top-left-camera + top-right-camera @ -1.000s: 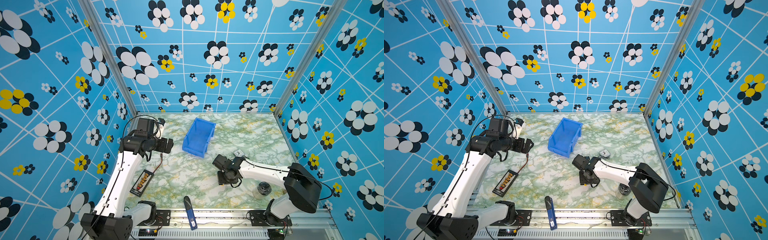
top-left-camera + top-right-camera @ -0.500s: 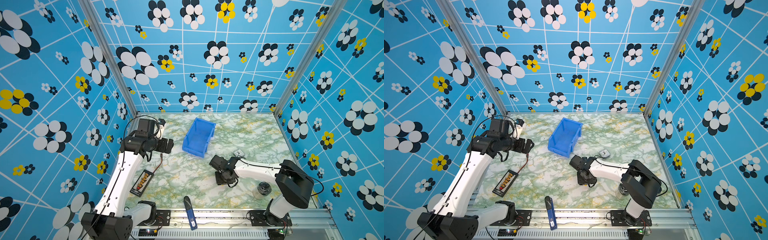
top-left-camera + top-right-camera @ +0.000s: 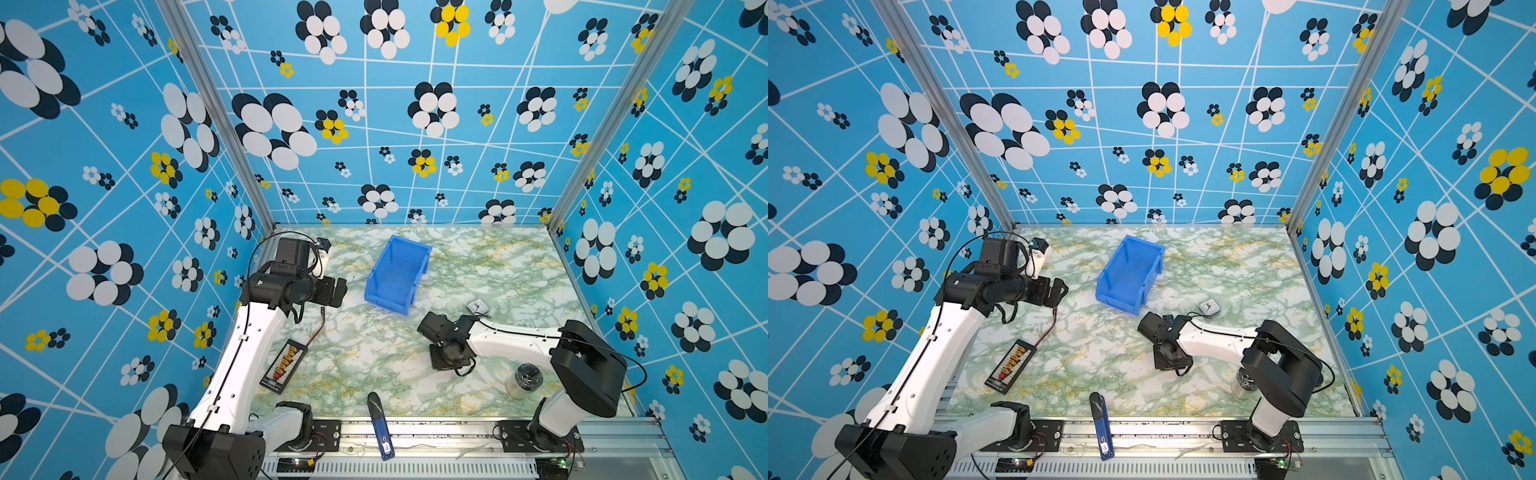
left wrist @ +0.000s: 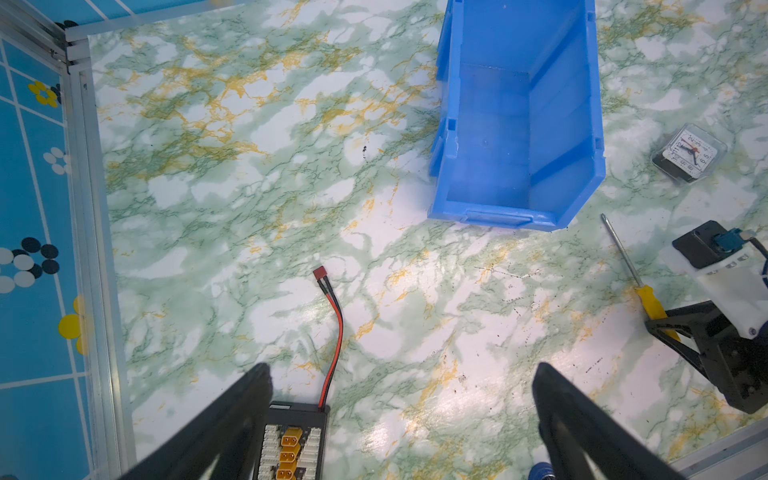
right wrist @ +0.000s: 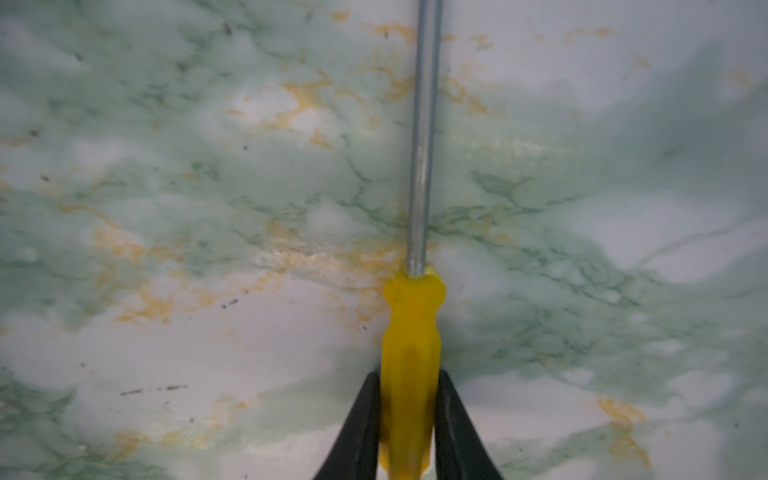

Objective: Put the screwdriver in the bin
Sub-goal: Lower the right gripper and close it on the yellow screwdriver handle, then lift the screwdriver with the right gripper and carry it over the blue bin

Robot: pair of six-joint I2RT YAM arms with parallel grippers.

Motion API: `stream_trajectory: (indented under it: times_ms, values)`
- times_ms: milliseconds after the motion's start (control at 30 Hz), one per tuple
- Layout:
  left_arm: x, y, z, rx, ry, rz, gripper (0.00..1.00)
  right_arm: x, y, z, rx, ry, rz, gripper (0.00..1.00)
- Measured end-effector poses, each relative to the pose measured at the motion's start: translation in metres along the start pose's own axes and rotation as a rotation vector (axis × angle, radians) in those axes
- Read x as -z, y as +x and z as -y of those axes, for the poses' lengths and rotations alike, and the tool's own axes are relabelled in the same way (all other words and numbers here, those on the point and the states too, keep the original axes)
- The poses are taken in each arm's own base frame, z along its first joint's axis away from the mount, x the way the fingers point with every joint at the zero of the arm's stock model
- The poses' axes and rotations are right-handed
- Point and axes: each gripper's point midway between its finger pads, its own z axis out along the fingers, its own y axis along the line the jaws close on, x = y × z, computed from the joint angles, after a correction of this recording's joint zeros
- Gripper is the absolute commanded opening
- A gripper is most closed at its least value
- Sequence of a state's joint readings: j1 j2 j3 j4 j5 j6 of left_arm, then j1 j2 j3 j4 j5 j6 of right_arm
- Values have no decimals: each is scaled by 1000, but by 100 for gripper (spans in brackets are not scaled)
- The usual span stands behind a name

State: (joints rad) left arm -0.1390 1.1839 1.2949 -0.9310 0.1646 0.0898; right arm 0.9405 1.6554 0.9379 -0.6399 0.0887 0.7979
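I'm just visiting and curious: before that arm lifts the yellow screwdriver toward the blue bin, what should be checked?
1. Right hand shut on the yellow handle of the screwdriver: ok.
2. Handle centred between the fingers: ok.
3. Screwdriver off the table: cannot tell.
4. Bin upright, nothing inside: ok.
5. Table between screwdriver and bin bare: ok.
6. Left hand open, away from that path: ok.
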Motion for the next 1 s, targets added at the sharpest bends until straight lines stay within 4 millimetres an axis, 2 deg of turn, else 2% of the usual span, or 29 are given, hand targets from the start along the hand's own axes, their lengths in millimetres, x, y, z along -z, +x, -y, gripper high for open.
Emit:
stream_trajectory:
  times_ms: [333, 833, 1000]
  values:
    - [0, -3, 0, -3, 0, 15, 99, 5, 0, 5, 4, 19, 11, 17]
    - [-2, -8, 7, -23, 16, 32, 99, 58, -9, 16, -7, -17, 124, 16]
    - [-9, -6, 7, -27, 20, 8, 99, 90, -28, 8, 12, -30, 179, 17]
